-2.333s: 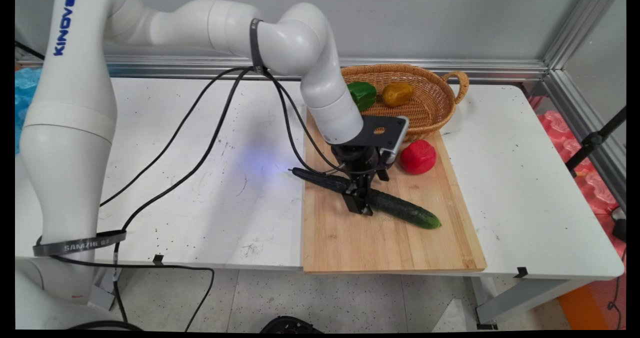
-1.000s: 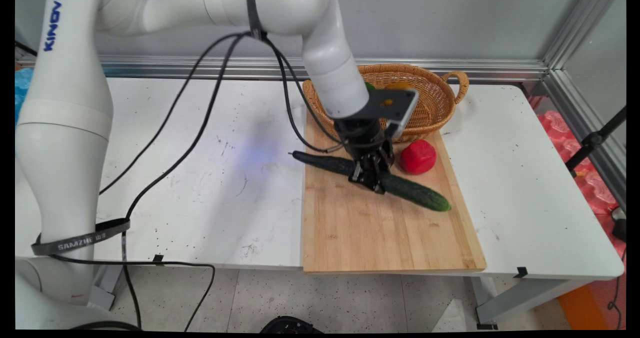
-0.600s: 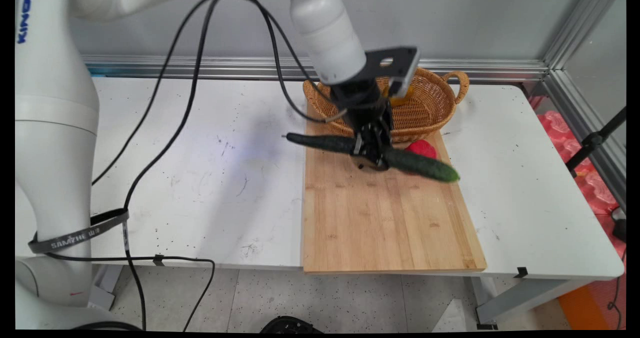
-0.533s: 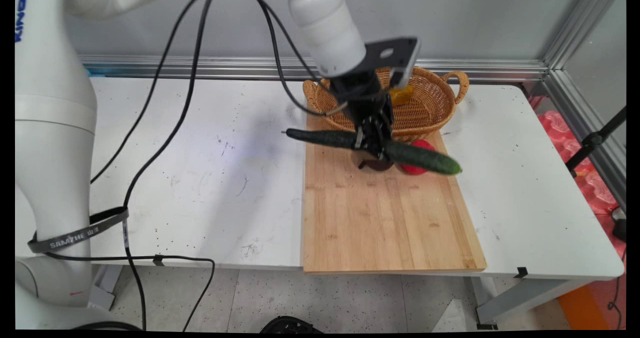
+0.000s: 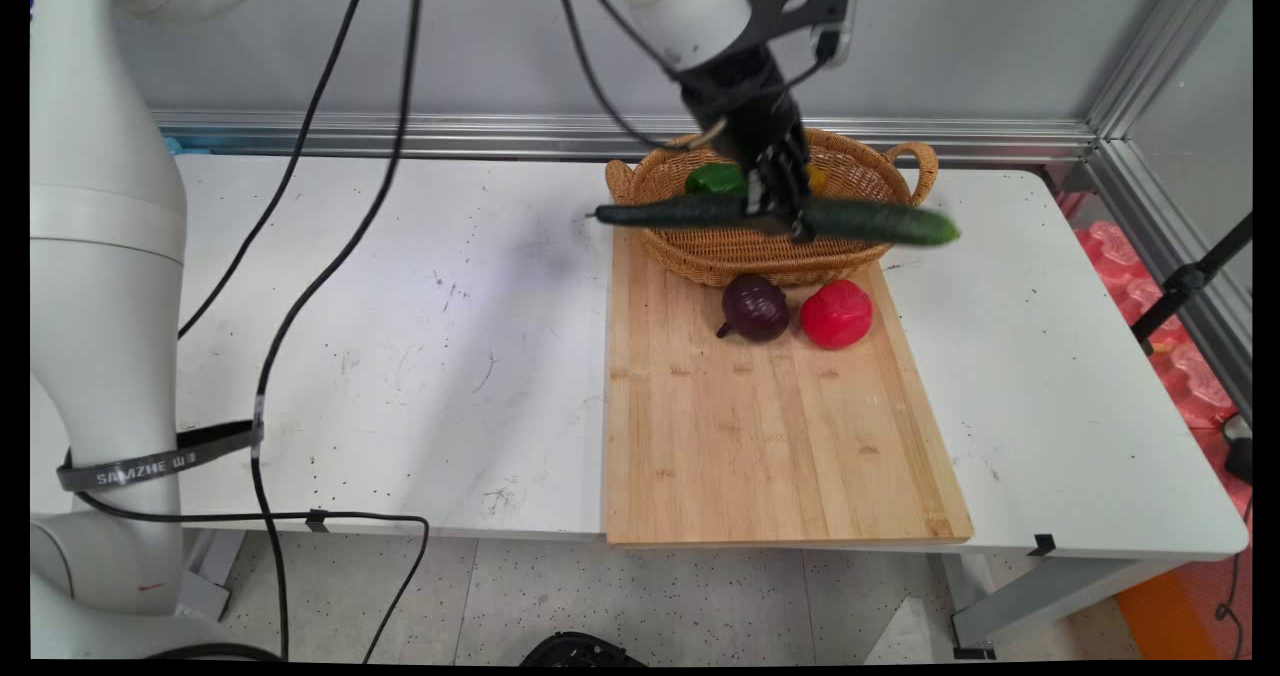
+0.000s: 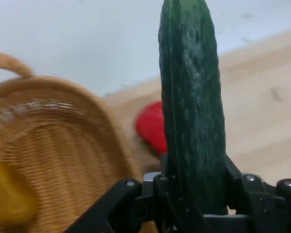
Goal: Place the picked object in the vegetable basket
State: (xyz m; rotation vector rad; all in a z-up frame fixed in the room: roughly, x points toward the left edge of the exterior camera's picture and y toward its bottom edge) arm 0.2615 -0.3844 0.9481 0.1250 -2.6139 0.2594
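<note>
Aloft, gripper (image 5: 778, 218) clamps long, bumpy cucumber (image 5: 880, 223) — level; over woven basket (image 5: 850, 252).

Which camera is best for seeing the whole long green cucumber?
The main view. There the cucumber shows end to end, held level in the gripper above the basket. The hand view shows only one stretch of it, close up.

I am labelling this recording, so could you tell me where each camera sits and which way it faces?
Main view: fixed above the table's near side, looking down across it toward the wall; shows the white arm, its cables and the gripper holding a cucumber over the basket.
Hand view: on the hand, looking along the gripper; its black linkage rises from the bottom edge.
Shared: cucumber, basket, red pepper, cutting board.
</note>
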